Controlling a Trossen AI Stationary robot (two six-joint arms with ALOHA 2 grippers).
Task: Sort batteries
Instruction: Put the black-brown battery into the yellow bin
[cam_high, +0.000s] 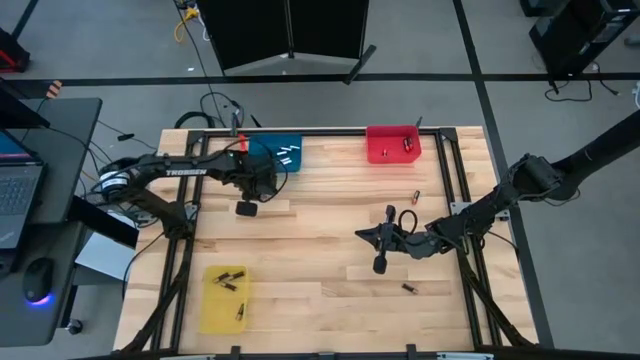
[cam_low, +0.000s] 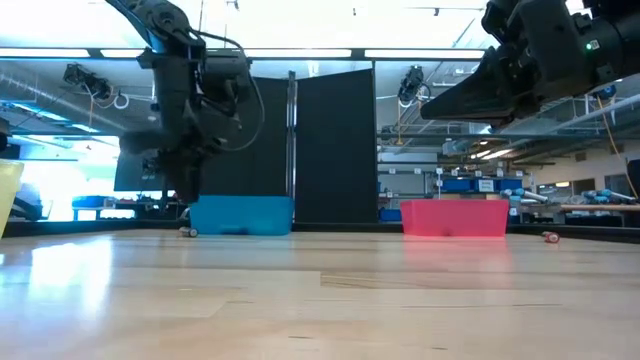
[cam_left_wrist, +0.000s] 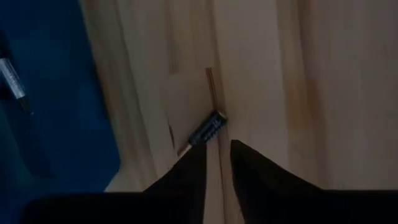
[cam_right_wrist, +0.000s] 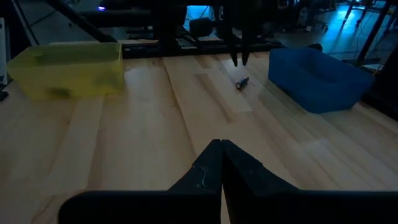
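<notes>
A small dark battery (cam_left_wrist: 208, 129) lies on the wooden table beside the blue bin (cam_left_wrist: 50, 93). My left gripper (cam_left_wrist: 217, 163) points down just above it, slightly open, fingertips clear of it. The low view shows the same battery (cam_low: 187, 231) on the table under the left gripper (cam_low: 186, 198). My right gripper (cam_right_wrist: 221, 151) hovers shut and holds nothing over the table's right middle (cam_high: 362, 234). Two more batteries (cam_high: 416, 195) (cam_high: 409, 288) lie loose on the right side.
The blue bin (cam_high: 280, 152) and red bin (cam_high: 393, 143) stand at the far edge. The yellow bin (cam_high: 225, 298) stands near left and holds several batteries. A black frame (cam_high: 455, 170) runs around the table. A desk with a laptop (cam_high: 20, 190) stands to the left.
</notes>
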